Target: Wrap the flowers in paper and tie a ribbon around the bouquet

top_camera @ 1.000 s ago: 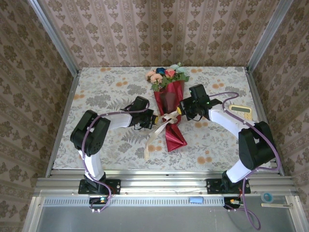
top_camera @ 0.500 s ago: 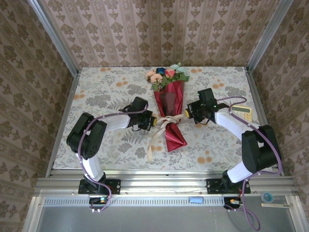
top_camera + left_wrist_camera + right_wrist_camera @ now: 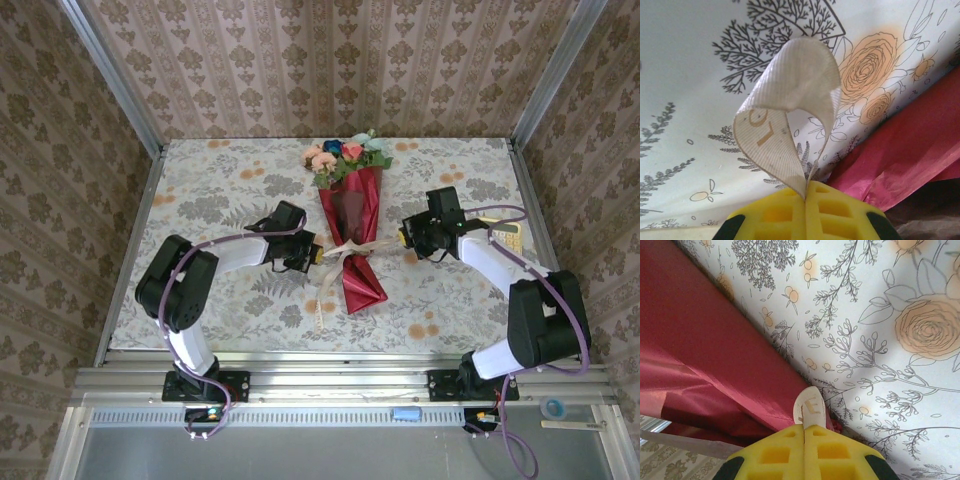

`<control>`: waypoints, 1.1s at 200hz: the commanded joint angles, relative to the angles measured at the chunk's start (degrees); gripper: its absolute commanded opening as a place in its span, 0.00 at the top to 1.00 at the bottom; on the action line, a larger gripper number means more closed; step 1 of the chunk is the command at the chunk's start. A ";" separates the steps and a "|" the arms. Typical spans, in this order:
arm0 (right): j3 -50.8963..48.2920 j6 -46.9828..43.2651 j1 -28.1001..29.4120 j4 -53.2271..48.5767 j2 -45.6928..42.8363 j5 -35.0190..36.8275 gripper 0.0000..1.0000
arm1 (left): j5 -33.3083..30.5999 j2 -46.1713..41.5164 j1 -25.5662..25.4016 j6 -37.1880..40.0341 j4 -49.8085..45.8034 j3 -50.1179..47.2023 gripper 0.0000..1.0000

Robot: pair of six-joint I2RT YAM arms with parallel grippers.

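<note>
Bouquet (image 3: 352,215) lay flat on the tablecloth (image 3: 220,200) mid-table, long axis running 12 to 6 o'clock: flowers (image 3: 345,155) at the 12 end, the pointed foot of the red paper (image 3: 360,285) at the 6 end. Ribbon (image 3: 349,249) crossed the narrow waist, with a loose tail trailing toward 7 o'clock. Left gripper (image 3: 318,252) was clamped on one ribbon end, which curled up in a loop out of its yellow pads in the left wrist view. It sat just beside the paper, with the knot at its 3 o'clock. Right gripper (image 3: 404,238) was pinched on the other ribbon end, only a short stub showing past its pads. It stood farther off, with the knot at its 9 o'clock. Left arm was the nearer. Judged: tightening depends on pulling along the 9–3 line, square to the bouquet's axis. Against the frame a second earlier, the right gripper had drawn out toward 3 o'clock, away from the paper. The left had barely shifted, and the trailing tail looked shorter.
</note>
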 commanded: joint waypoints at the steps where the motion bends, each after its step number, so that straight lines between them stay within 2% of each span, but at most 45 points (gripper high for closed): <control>1: -0.78 -2.40 -0.99 -2.91 -1.48 2.29 1.00 | -0.15 -1.70 0.11 1.72 -3.06 1.05 1.00; 102: -1.12 -3.38 -3.03 -3.80 0.24 2.07 1.00 | -0.36 -2.77 0.19 3.67 -6.98 1.27 1.00; 165: -5.30 -0.01 -6.17 3.37 2.89 -1.05 1.00 | -0.83 -4.53 1.43 6.50 -10.27 0.21 1.00; 197: -3.34 -1.06 -6.32 3.79 4.38 -2.64 1.00 | 0.78 -3.39 1.34 8.49 -9.15 2.23 1.00; 207: -1.90 -2.19 -6.01 1.67 4.45 -3.08 0.89 | 1.45 -2.83 1.18 9.20 -8.99 3.38 1.00; 212: -1.50 -2.49 -5.68 0.89 4.14 -3.35 0.78 | 1.64 -2.72 1.08 9.46 -8.99 3.72 1.00; 220: -1.32 -2.54 -4.92 -0.01 3.54 -3.69 0.67 | 1.97 -2.47 0.91 9.78 -8.69 4.20 1.00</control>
